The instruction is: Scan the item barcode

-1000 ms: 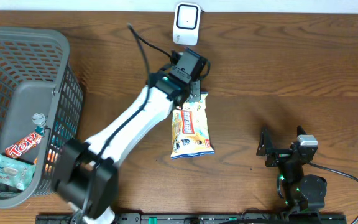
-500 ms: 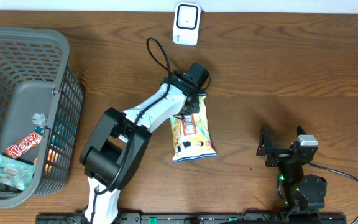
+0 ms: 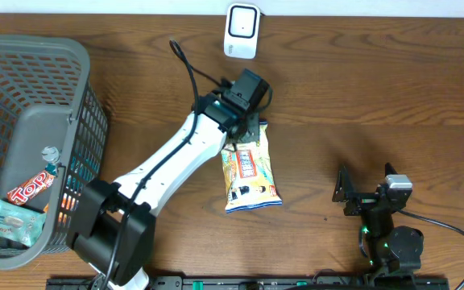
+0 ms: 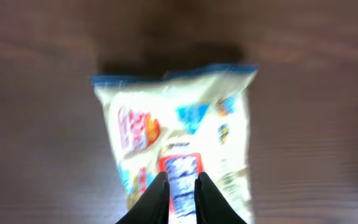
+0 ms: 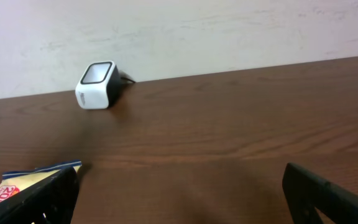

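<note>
Left tool: narrow, empty above snack bag. Right tool: wide, idle. Risk once gripped: thin pinch slips, bag drops or swings, turning away from scanner.

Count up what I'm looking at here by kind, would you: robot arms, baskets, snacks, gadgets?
Robot arms: 2, ending in the left gripper and the right gripper
Baskets: 1, the basket
Snack packets: 3, the snack bag on the table under the left gripper, plus a red bar and a teal packet in the basket; more may be hidden there
Scanners: 1, the white scanner
Total: 7
</note>
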